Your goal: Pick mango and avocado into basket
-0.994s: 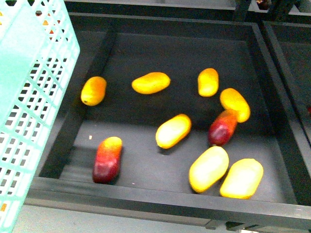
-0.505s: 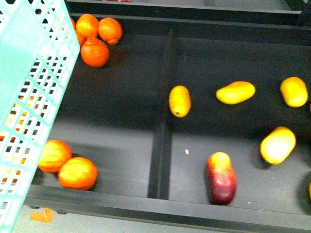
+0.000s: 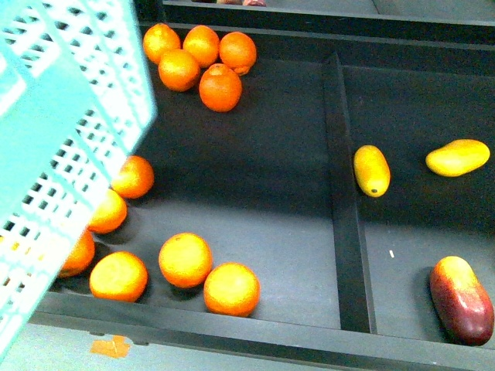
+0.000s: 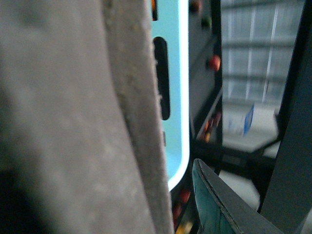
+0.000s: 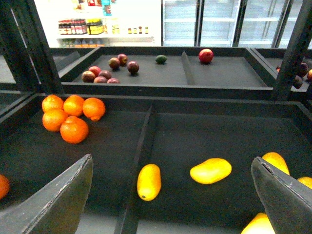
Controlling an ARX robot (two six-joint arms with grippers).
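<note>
Across the front view, a black shelf [image 3: 255, 325] is split by a raised divider [image 3: 344, 193] into two bins.

Left bin: oranges [image 3: 186, 259] lie in two loose groups. The nearer group is partly hidden by the teal basket [image 3: 69, 147], which is tilted and fills the left edge of the picture.

Right bin: the mango [image 3: 371, 170], yellow, lies just beside the divider and apart from a second mango [image 3: 458, 157] further right. A dark red mango [image 3: 462, 300] lies near the front wall.

Right wrist view: the right tool [image 5: 171, 161] hangs over the shelf with its fingers [image 5: 58, 204] spread wide and empty. The mango lies on the bin floor between and beyond them. On a farther shelf lies a small dark green fruit [image 5: 161, 59], too distant to identify.

Left wrist view: blurred. The left tool [image 4: 179, 168] sits close against the basket's slotted wall, one finger [image 4: 219, 209] showing beside the rim. Whether it is pressed onto the basket cannot be told.
</note>
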